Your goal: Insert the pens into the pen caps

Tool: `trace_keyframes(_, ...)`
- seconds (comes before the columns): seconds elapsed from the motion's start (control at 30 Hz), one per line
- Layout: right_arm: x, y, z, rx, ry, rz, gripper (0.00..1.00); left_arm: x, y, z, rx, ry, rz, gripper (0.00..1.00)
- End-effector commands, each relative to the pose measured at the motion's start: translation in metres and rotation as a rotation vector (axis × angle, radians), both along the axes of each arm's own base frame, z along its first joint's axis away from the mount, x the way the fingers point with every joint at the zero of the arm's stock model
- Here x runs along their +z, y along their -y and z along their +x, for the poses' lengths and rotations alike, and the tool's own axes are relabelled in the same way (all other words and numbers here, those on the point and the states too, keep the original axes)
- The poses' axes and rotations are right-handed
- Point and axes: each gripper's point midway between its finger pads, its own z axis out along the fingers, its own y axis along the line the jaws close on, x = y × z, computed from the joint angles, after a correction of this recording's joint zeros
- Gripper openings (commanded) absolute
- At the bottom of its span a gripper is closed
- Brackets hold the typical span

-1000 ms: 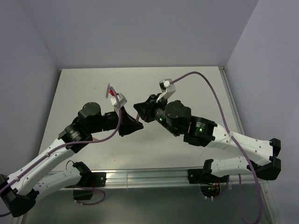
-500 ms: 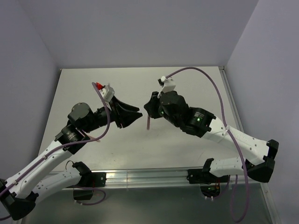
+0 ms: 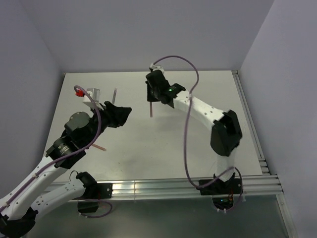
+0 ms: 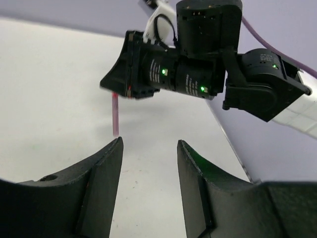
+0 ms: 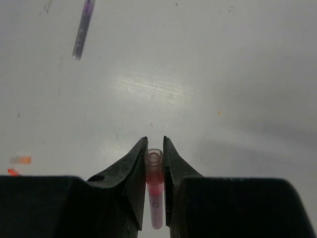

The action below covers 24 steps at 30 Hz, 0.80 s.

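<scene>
The way ahead of the left gripper (image 3: 125, 115) is being barred by the right gripper (image 3: 150, 98) and the pink pen (image 3: 150, 109) hanging from it. The far left of the table (image 3: 148, 148) is being taken up by a grey pen (image 3: 115, 94), the near left by an orange pen (image 3: 99, 147). Free passage is being offered between the arms.

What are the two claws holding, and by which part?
The right gripper pinches a pinkish-red pen near its upper end, so it hangs toward the table. The left gripper is open and holds nothing.
</scene>
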Motion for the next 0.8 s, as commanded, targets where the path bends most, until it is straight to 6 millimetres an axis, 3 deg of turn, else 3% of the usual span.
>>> trace_keyframes(0.0, -0.018, -0.011, 0.048, 0.003, -0.015, -0.032, 0.00, -0.032, -0.040, 0.023, 0.303, -0.182, 0.004, 0.53)
trace_keyframes(0.03, -0.027, -0.005, 0.058, -0.012, -0.038, -0.051, 0.00, -0.039, -0.039, 0.024, 0.310, -0.201, 0.012, 0.53)
trace_keyframes(0.07, -0.015, -0.011, 0.072, -0.016, -0.015, -0.033, 0.00, -0.039, -0.036, 0.024, 0.299, -0.203, 0.002, 0.52)
trace_keyframes(0.1, -0.046, -0.012, 0.083, -0.016, -0.062, -0.072, 0.00, -0.043, -0.035, 0.024, 0.297, -0.211, 0.001, 0.53)
trace_keyframes(0.13, -0.056, -0.005, 0.090, -0.026, -0.095, -0.087, 0.00, -0.045, -0.033, 0.024, 0.291, -0.216, -0.001, 0.53)
trace_keyframes(0.17, -0.050, -0.009, 0.101, -0.023, -0.084, -0.070, 0.00, -0.046, -0.031, 0.025, 0.286, -0.219, -0.003, 0.52)
trace_keyframes(0.2, -0.076, -0.008, 0.108, -0.027, -0.121, -0.091, 0.00, -0.046, -0.031, 0.025, 0.283, -0.220, -0.003, 0.53)
trace_keyframes(0.27, -0.088, 0.000, 0.119, -0.043, -0.138, -0.089, 0.00, -0.047, -0.030, 0.026, 0.284, -0.224, 0.001, 0.53)
trace_keyframes(0.33, -0.106, 0.003, 0.124, -0.059, -0.153, -0.086, 0.00, -0.048, -0.029, 0.027, 0.285, -0.225, 0.005, 0.53)
trace_keyframes(0.53, -0.127, 0.015, 0.132, -0.077, -0.186, -0.091, 0.03, -0.061, -0.029, 0.030, 0.302, -0.253, 0.023, 0.53)
trace_keyframes(0.77, -0.141, 0.024, 0.135, -0.100, -0.205, -0.111, 0.22, -0.083, -0.039, 0.035, 0.391, -0.315, 0.036, 0.55)
